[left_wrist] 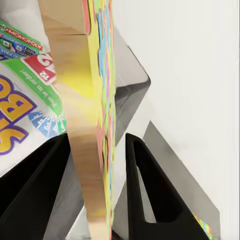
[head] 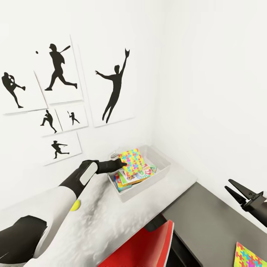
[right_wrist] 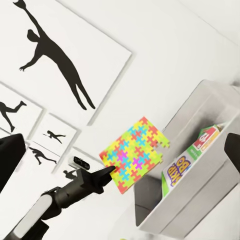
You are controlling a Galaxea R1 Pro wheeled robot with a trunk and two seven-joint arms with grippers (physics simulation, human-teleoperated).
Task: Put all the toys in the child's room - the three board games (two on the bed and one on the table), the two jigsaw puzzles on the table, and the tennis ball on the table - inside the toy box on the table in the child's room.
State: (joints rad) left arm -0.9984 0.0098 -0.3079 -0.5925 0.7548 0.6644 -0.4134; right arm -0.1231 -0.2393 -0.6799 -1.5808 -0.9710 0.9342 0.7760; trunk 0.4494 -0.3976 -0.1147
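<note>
The counter [head: 111,222] fills the near scene, a light grey top joined on the right to a dark grey one. At the far end of the light top, in the wall corner, stands the toy box [head: 163,165], a shallow grey bin. Inside it lie stacked board games [head: 135,177], printed faces up; the left wrist view shows big cartoon letters and a Monopoly label on them.

The left end effector [head: 119,163] is clenched on a puzzle [head: 132,161] at that sheet's left edge, holding it tilted over the box's left part, above the games. The right end effector [head: 237,191] hovers at the right over the dark top, released, its fingers spread.

A second puzzle [head: 250,257] lies flat on the dark top at the near right. The tennis ball [head: 75,205] rests on the light top, beside the left arm.
</note>
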